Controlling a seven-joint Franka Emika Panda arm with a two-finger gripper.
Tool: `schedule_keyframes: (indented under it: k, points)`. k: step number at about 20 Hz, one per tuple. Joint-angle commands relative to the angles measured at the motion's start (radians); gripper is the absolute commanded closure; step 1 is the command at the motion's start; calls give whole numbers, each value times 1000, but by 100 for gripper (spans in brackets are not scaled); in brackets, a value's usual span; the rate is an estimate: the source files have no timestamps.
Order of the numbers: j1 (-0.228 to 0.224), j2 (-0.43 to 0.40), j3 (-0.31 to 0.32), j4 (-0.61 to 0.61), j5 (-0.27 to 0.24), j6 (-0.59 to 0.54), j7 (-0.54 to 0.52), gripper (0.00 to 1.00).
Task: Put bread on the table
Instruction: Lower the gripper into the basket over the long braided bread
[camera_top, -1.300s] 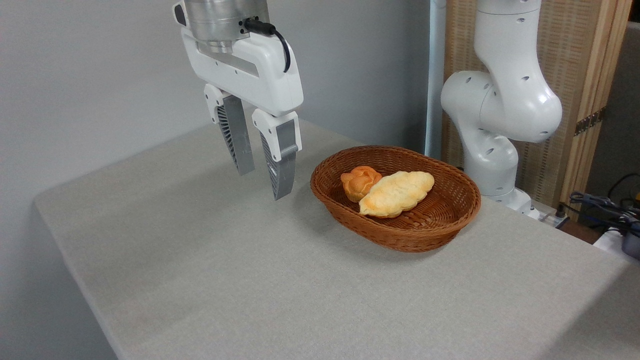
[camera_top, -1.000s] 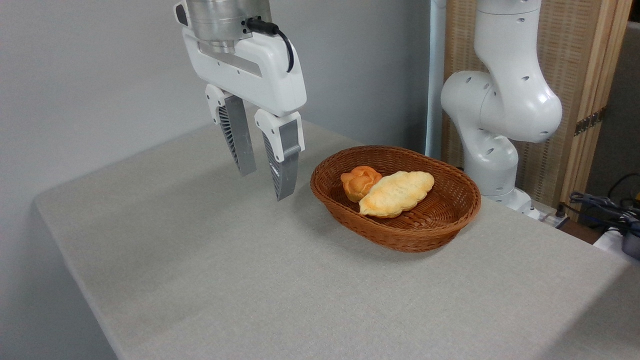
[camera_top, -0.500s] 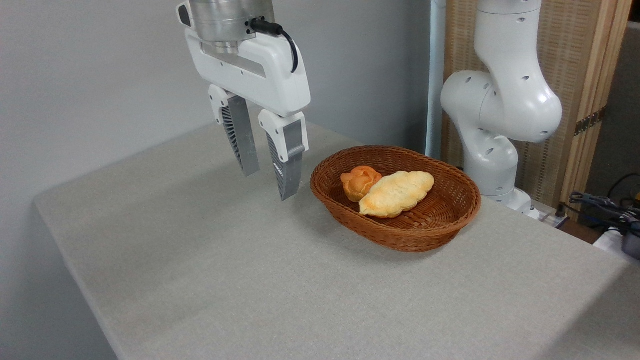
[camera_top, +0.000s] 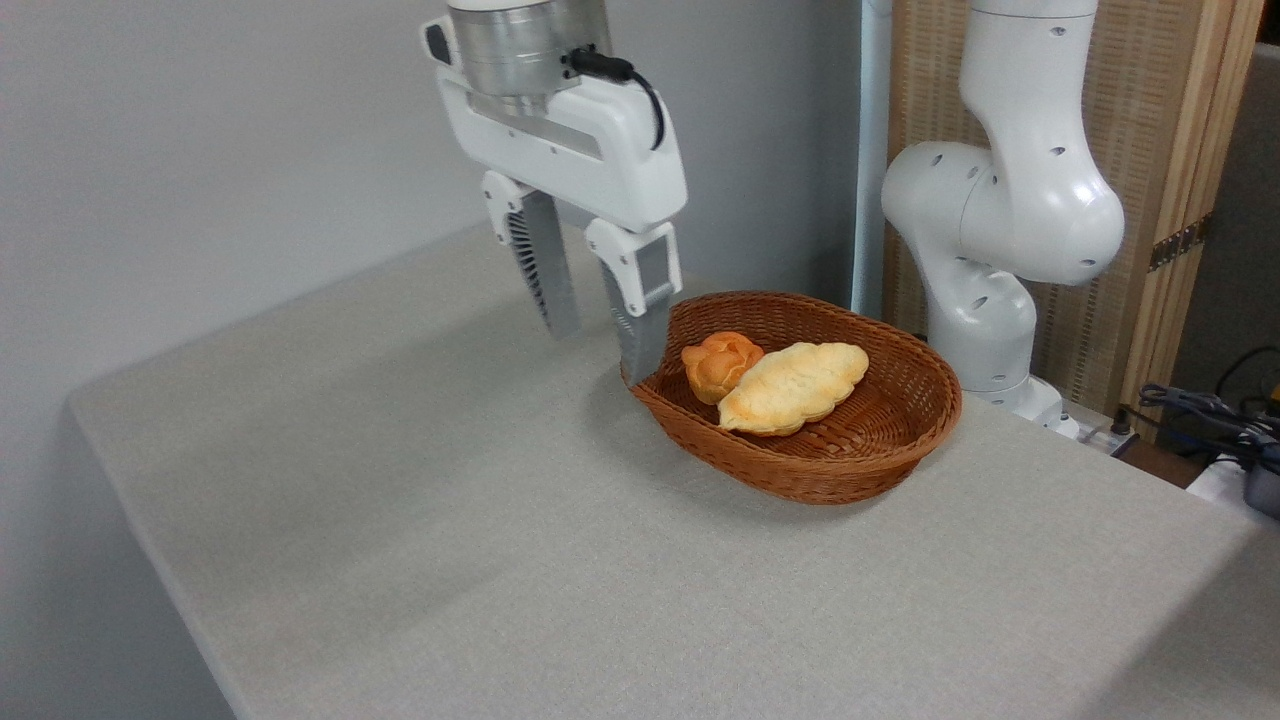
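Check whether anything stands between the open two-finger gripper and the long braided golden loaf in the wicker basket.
Yes. The brown woven wicker basket's near rim and the small round orange bun lie between the gripper and the long braided golden loaf.

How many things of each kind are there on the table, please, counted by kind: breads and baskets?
Braided bread: 1
Small round bun: 1
Wicker basket: 1
Total: 3. Both breads lie inside the basket, which stands on the table.
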Motion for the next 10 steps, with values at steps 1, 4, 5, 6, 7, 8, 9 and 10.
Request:
schedule_keyframes:
  k: [1,4,5,6,7,8,9,10]
  points:
    - [-3,-113,11,-144,8,2,11,0]
    - [-4,-209,37,-281,8,8,59,0]
    - [-4,-235,37,-322,8,8,91,0]
    - [-4,-257,42,-361,8,8,114,0]
    - [-4,-280,42,-396,8,10,123,0]
    - [-4,-303,42,-433,8,13,126,0]
    - [-6,-323,42,-468,10,16,128,0]
    - [-12,-335,42,-497,10,18,136,0]
